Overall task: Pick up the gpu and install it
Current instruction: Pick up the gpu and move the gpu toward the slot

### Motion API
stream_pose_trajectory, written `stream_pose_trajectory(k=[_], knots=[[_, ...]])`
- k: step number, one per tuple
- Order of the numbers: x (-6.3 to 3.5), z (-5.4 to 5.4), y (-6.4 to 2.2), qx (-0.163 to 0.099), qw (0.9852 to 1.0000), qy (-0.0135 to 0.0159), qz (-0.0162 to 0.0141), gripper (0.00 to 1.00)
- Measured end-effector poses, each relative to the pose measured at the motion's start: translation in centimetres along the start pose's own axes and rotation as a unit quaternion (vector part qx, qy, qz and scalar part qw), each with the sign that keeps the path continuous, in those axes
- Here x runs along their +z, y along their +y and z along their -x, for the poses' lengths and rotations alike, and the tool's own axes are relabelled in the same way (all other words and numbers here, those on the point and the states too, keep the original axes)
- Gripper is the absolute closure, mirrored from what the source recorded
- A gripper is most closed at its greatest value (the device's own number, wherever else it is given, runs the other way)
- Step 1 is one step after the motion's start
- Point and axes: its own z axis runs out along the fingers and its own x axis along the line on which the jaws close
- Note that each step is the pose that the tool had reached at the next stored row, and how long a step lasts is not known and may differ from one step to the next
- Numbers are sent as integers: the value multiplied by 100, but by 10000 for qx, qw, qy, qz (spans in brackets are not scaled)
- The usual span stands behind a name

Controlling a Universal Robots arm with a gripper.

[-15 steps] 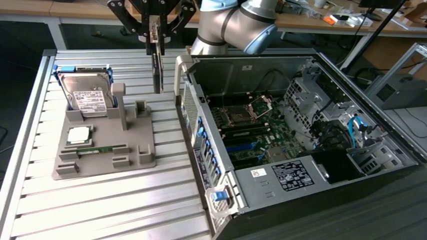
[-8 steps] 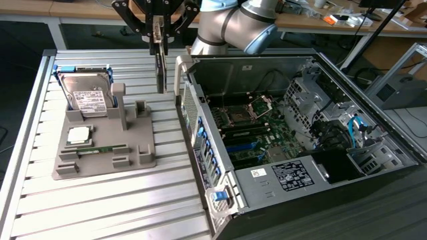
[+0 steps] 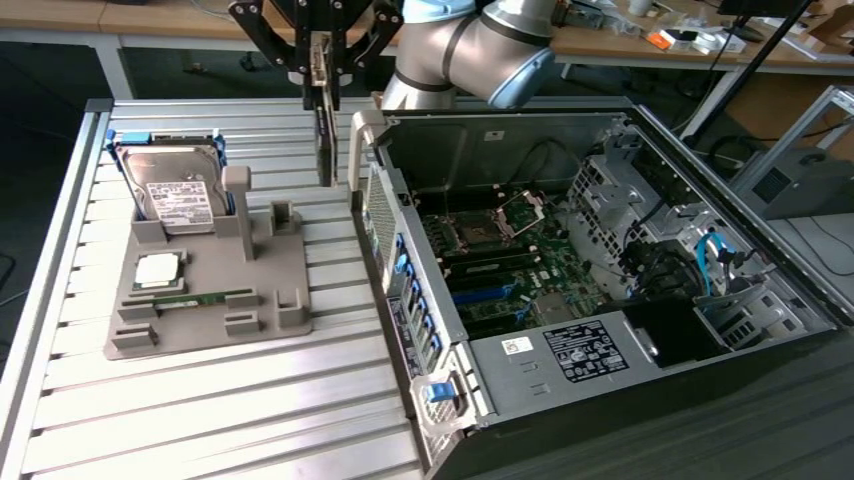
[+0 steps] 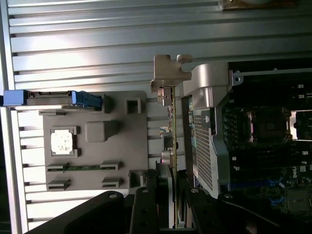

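Closest in, my gripper [image 4: 169, 184] is clenched on the gpu [image 3: 324, 150], with my black fingers [image 4: 144, 209] pressed against both flat faces. Wrist view: the card appears edge-on, a thin tan strip ending in a silvery, notched bracket [image 4: 168, 73]. Exterior view: it hangs upright above the table [image 3: 200, 410], between the holder [image 3: 267, 310] and the computer case [image 3: 534, 375], just beside the case's pale rounded corner.

Holder: matte grey, moulded, with blocky posts and slots. It carries a hard drive [image 3: 171, 190] leaning in blue rails; its white label faces the exterior view, while the wrist view catches its edge. A square metallic processor chip [image 3: 158, 268] lies flat in its recess and a narrow green memory stick [image 3: 200, 297] stands on its long edge in its slots.

Case: side panel off, lying on its side, perforated steel wall facing the card, dark motherboard [image 3: 507, 260] inside.

Table: ribbed aluminium slats, reflective.
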Motion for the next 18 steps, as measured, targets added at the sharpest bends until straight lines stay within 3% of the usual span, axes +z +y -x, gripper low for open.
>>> stream_pose_trajectory(k=[18], knots=[[2,81,6,0,10000,0,-4,73]])
